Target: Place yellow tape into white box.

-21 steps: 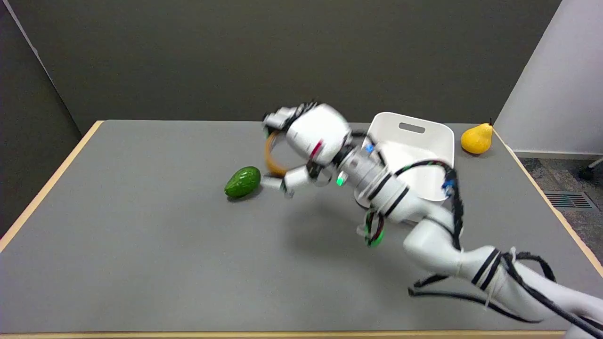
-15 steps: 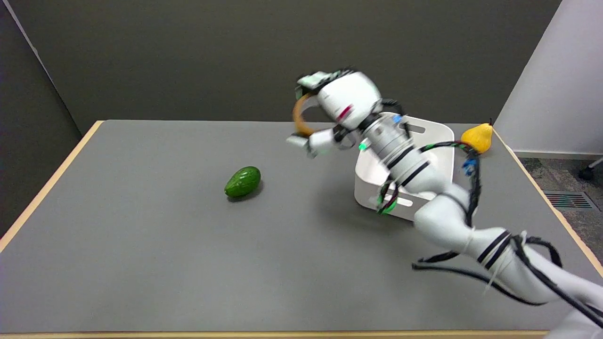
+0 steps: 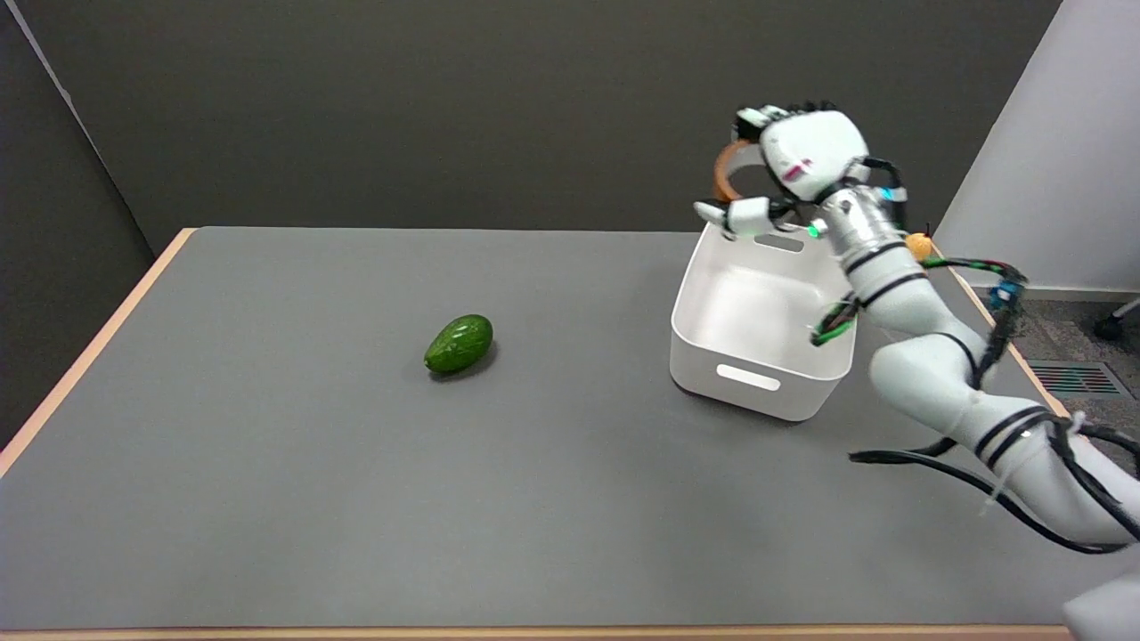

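Right hand (image 3: 795, 169): raised in the air above the far rim of the box, fingers curled around the tape, thumb side low and pointing left. White arm (image 3: 926, 356) runs from the lower right corner up past the box's right wall; black cables hang off it.

Tape (image 3: 725, 169): yellow-brown ring, held in the hand on its left side, standing on edge, clear of the desk and above the box's far left corner. Only part of the ring shows; the rest is behind the fingers.

Box (image 3: 757, 378): white, open-topped, rounded corners, a slot handle in the near wall and another in the far wall. Sits on the right part of the desk, near wall turned slightly left. Interior shows only white floor and walls. Its right wall is just beside the arm.

Avocado (image 3: 459, 344): green, lying on the desk near the middle, well apart from the box, with bare grey surface between them.

Pear (image 3: 917, 245): yellow, mostly hidden behind the wrist, near the desk's far right corner.

Desk (image 3: 267, 463): grey top, pale wood edging visible along the left, near and right edges. Wide bare stretch across the left and near parts.
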{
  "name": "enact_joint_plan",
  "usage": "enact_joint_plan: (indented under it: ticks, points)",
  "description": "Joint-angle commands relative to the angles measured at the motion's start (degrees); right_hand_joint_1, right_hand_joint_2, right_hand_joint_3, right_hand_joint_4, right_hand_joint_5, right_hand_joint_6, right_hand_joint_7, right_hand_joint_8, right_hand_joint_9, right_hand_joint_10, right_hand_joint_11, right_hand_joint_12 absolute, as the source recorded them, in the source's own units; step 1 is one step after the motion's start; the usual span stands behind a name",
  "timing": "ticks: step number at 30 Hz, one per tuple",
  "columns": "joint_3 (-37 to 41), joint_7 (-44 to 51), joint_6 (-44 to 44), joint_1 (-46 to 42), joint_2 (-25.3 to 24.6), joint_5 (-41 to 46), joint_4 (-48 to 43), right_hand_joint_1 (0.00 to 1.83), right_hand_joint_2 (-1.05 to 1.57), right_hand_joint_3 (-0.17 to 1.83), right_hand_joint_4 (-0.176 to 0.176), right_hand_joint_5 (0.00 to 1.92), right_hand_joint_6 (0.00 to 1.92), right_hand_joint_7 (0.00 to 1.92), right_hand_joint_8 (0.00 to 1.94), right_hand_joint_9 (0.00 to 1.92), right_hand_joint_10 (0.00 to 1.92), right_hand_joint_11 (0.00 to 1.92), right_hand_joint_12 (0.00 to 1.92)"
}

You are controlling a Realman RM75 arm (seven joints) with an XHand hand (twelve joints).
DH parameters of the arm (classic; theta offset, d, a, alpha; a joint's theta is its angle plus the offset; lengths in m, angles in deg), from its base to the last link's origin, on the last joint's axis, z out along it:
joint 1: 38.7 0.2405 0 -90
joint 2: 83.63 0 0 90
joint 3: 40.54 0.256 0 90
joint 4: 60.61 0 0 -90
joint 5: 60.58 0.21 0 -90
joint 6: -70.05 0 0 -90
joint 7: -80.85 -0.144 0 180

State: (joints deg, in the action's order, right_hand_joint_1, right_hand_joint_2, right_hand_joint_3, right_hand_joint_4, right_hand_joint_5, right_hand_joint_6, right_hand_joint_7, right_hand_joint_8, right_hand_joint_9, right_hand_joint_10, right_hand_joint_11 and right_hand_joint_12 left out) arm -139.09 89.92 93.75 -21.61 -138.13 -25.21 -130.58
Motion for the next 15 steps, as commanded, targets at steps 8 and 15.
enact_joint_plan:
  ticks: [8, 15]
  points:
    - [-3.0, -1.8, 15.6, -13.2, 5.4, 4.1, 3.8, 0.94, 0.93, 0.67, 0.094, 0.75, 1.53, 0.89, 1.91, 0.95, 1.9, 1.05, 1.92]
    - [-2.2, -10.9, 14.1, -13.0, 5.8, 4.3, 2.0, 0.74, 0.71, 0.89, 0.136, 0.53, 1.11, 0.9, 1.38, 0.93, 1.57, 0.7, 1.92]
